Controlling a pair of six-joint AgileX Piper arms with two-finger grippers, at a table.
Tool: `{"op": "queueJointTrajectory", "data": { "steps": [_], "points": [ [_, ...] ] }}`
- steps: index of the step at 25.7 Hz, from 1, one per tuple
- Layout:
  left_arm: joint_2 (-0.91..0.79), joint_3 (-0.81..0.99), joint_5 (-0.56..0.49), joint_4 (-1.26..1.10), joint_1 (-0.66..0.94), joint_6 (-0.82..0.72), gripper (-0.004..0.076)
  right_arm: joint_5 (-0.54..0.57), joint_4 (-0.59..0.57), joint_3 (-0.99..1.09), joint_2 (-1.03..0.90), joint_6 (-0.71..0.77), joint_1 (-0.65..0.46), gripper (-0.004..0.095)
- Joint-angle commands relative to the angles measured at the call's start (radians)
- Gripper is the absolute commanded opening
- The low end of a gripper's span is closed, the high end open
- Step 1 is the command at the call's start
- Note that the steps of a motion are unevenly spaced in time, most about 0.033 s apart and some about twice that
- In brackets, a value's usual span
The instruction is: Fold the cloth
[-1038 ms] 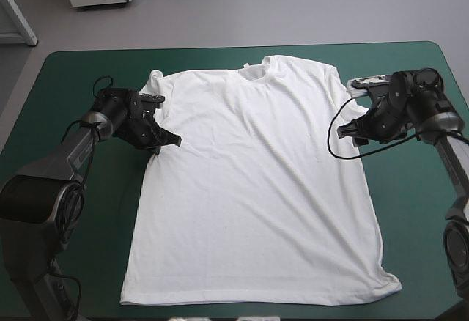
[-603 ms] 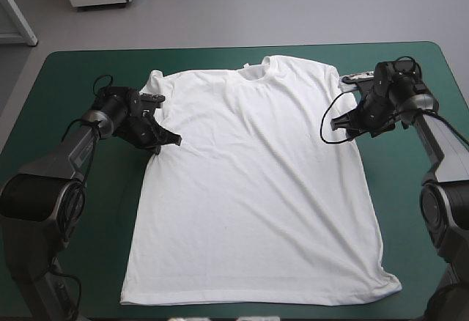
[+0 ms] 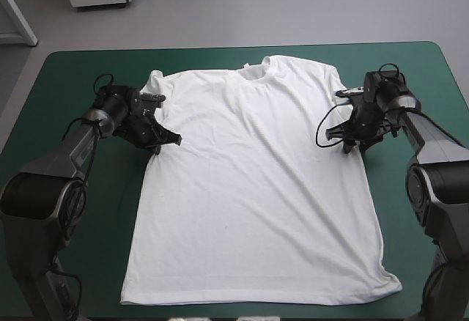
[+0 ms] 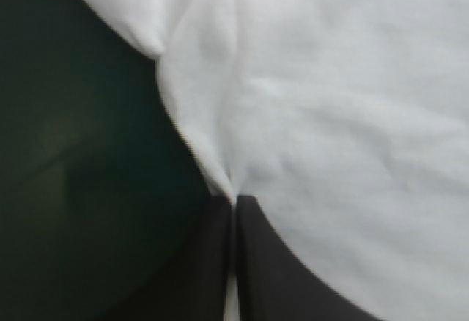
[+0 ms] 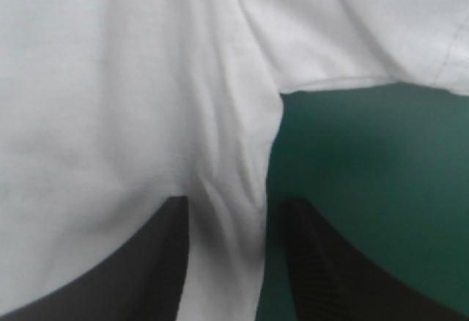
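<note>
White short-sleeved fabric T-shirt (image 3: 256, 182) spread flat, front up, mid-table on the teal-green cover (image 3: 73, 72); collar toward the far edge, hem near the near edge, both sleeves out to the sides, only light wrinkles. Left gripper (image 3: 168, 144) sits at the shirt's left side edge just under the left sleeve. In the left wrist view the left gripper (image 4: 234, 202) has its broad black fingers (image 4: 278, 277) pressed together into one arch, with a thin strip of white cloth (image 4: 330, 116) pinched between them right at the side seam where sleeve meets body; bare cover (image 4: 88, 189) lies beside it. Right gripper (image 3: 352, 144) is at the opposite side edge, under the right sleeve, low on the cloth. In the right wrist view the right gripper (image 5: 234, 204) has its black fingers (image 5: 146, 262) standing apart, straddling a raised wrinkled ridge of the shirt's edge (image 5: 227, 189), one finger over cloth, the other over bare cover (image 5: 366, 174); not clamped. Sleeve hem is ahead of it.
</note>
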Motion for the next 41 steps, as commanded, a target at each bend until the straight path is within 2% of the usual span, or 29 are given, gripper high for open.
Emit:
{"op": "queueJointTrajectory", "data": {
  "steps": [1,2,4,6,10,14,24,30,36,41],
  "points": [
    [-0.036,-0.019,-0.005,-0.001,0.0,-0.002,-0.0009,0.001,0.087,-0.018,-0.008,-0.026,0.001,0.0235],
    [-0.036,-0.019,-0.004,-0.001,0.0,-0.002,-0.0009,0.003,0.124,-0.018,0.006,-0.043,0.001,0.012],
    [-0.036,-0.019,0.0,-0.005,0.0,0.006,-0.0009,-0.008,0.163,-0.018,0.016,-0.072,0.009,-0.0014],
    [-0.041,-0.02,0.0,-0.007,0.0,0.02,-0.0009,-0.011,0.166,-0.025,0.016,-0.08,0.019,-0.0013],
    [-0.141,-0.024,0.047,-0.007,0.0,0.043,-0.0009,0.079,0.192,-0.107,-0.009,-0.08,0.019,-0.0013],
    [-0.298,-0.118,0.097,0.016,0.0,0.047,-0.0009,0.087,0.192,-0.187,-0.131,-0.078,0.019,-0.0013],
    [-0.529,-0.315,0.143,0.001,0.0,0.047,-0.0009,0.087,0.181,-0.207,-0.449,-0.075,0.019,-0.0013],
    [-0.647,-0.394,0.092,-0.015,0.0,0.052,-0.0009,-0.001,0.151,-0.262,-0.621,-0.067,0.019,-0.0013],
    [-0.697,-0.459,-0.016,-0.061,0.0,0.056,-0.0009,-0.039,0.151,-0.413,-0.653,-0.041,0.019,-0.0013],
    [-0.682,-0.463,-0.081,-0.032,0.0,0.075,-0.0009,-0.19,0.132,-0.459,-0.641,-0.041,0.019,-0.0013]
  ]
}}
